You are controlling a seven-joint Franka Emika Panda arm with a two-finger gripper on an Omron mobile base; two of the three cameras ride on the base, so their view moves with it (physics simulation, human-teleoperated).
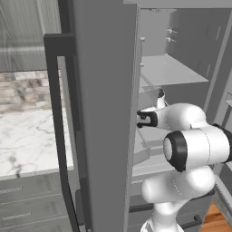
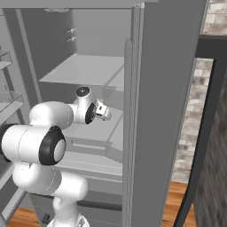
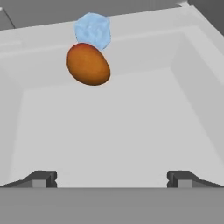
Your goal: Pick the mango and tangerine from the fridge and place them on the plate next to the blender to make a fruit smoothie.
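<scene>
Mango [image 3: 88, 64] lies on a pale grey fridge shelf [image 3: 122, 127], far from the gripper [image 3: 111, 179], whose two fingertips stand wide apart with nothing between them. Just behind the mango sits a pale blue lumpy thing [image 3: 92, 29], partly hidden, hard to name. From the base views, the open fridge door [image 1: 102, 113] hides the shelf's contents.

A pale blue, lumpy, crumpled-looking object [image 3: 92, 29] sits at the far end of a light grey compartment. A white marbled tabletop [image 1: 29, 140] lies over grey drawers [image 1: 27, 204], backed by a brick-patterned wall [image 1: 25, 90]. Orange-brown wooden floor [image 2: 175, 201] shows low down.
</scene>
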